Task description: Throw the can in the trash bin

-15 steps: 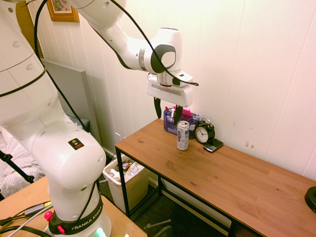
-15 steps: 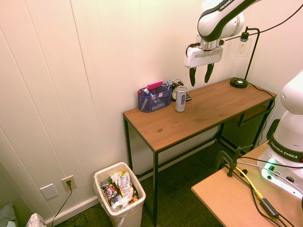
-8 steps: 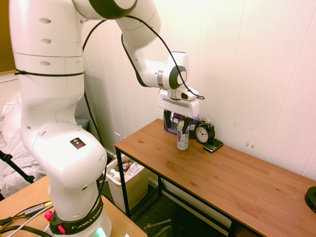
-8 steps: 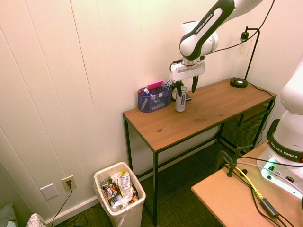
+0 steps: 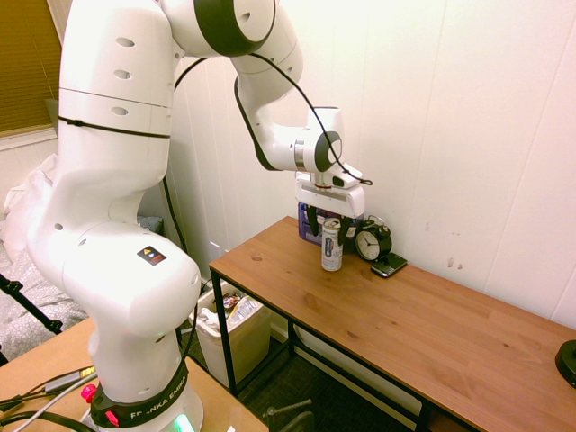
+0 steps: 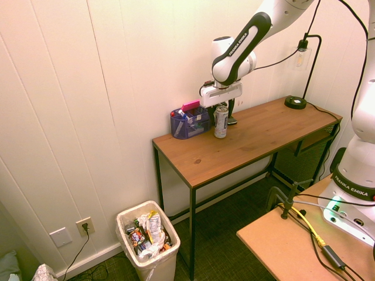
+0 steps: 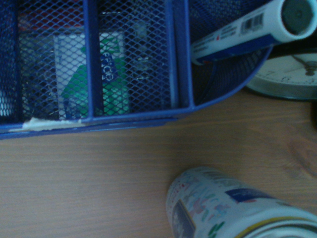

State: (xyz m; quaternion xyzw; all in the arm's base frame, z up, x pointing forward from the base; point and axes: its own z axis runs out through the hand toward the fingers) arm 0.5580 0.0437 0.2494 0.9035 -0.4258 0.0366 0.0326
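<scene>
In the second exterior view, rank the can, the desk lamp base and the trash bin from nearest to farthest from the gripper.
1. The can: right under the gripper, standing on the wooden desk.
2. The desk lamp base: at the desk's far end, away from the organizer.
3. The trash bin: on the floor, below and beyond the desk's other end.

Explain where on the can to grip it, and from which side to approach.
Grip the can across its round wall, near mid-height, coming down from above. It stands upright and slim on the desk, with the organizer and clock crowding it behind.
</scene>
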